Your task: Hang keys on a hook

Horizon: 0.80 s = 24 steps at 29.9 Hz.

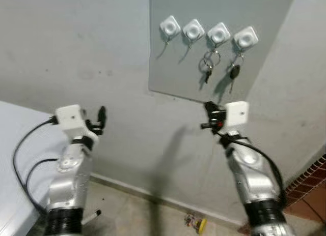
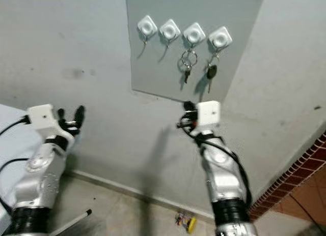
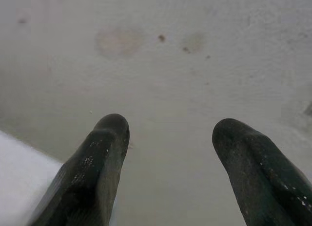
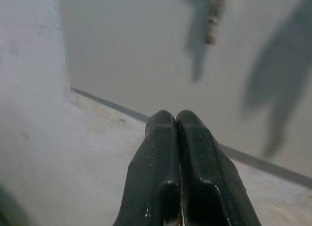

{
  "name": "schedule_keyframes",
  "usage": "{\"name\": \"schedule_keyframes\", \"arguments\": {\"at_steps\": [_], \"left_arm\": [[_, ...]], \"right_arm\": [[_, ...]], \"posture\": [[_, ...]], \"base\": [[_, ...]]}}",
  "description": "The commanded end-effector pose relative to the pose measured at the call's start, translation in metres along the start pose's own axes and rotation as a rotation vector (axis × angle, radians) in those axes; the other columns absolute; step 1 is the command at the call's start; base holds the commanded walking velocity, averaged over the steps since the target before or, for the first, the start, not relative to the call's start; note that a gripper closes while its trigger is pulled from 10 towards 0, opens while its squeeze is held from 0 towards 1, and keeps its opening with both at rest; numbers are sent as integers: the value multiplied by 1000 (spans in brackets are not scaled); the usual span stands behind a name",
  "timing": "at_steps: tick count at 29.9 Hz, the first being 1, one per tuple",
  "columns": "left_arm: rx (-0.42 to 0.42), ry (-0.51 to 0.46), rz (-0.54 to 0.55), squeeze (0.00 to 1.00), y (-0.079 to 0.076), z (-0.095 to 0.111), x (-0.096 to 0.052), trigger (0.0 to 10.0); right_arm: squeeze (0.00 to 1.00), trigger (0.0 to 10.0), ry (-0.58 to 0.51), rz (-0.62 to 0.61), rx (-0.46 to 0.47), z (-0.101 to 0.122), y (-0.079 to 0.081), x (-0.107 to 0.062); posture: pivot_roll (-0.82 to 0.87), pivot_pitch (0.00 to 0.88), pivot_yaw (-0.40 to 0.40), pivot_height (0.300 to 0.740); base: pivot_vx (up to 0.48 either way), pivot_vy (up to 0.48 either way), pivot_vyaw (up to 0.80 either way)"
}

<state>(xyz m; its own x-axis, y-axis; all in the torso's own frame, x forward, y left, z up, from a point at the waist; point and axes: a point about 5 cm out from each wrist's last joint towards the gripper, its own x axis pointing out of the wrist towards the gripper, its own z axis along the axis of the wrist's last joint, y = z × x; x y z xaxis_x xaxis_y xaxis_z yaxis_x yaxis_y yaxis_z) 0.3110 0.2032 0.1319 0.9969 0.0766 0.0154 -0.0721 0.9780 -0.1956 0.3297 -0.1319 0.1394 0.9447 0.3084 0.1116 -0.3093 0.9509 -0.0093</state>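
A grey board [image 1: 173,68] on the wall carries a row of white hooks. A ring of keys [image 1: 209,63] hangs from the third hook [image 1: 219,33], and a black-headed key [image 1: 234,72] hangs from the fourth hook [image 1: 246,38]. The two left hooks [image 1: 170,26] hold nothing. My right gripper [image 1: 208,106] is raised just below the board's lower edge, under the keys. Its fingers [image 4: 163,138] are pressed together with nothing between them, and a blurred key tip [image 4: 210,21] hangs ahead of them. My left gripper [image 2: 71,114] is raised at the left facing the bare wall, its fingers [image 3: 105,153] spread apart and holding nothing.
A white surface [image 1: 15,144] lies at the lower left beside my left arm. On the floor by the wall sits a small yellow object [image 1: 196,223]. A thin white stick with a black tip [image 1: 91,215] is near my left arm. Red brick tiling [image 1: 310,185] borders the right.
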Motion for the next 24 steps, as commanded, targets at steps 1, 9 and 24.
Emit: {"name": "schedule_keyframes", "arguments": {"at_steps": [1,9,24], "left_arm": [[3,-17,-30,0,-11,4,3,10000],[10,-63,-53,0,-17,9,2,10000],[16,-88,-196,0,-36,17,-4,10000]], "right_arm": [[0,10000,-24,-25,-14,7,-11,-2],[0,10000,-12,6,-18,6,-8,-3],[0,10000,-8,126,-16,10,1,-1]], "posture": [[-110,0,-20,740],[-111,0,-22,740],[-107,0,-25,740]], "base": [[364,0,0],[45,0,0],[0,0,0]]}}
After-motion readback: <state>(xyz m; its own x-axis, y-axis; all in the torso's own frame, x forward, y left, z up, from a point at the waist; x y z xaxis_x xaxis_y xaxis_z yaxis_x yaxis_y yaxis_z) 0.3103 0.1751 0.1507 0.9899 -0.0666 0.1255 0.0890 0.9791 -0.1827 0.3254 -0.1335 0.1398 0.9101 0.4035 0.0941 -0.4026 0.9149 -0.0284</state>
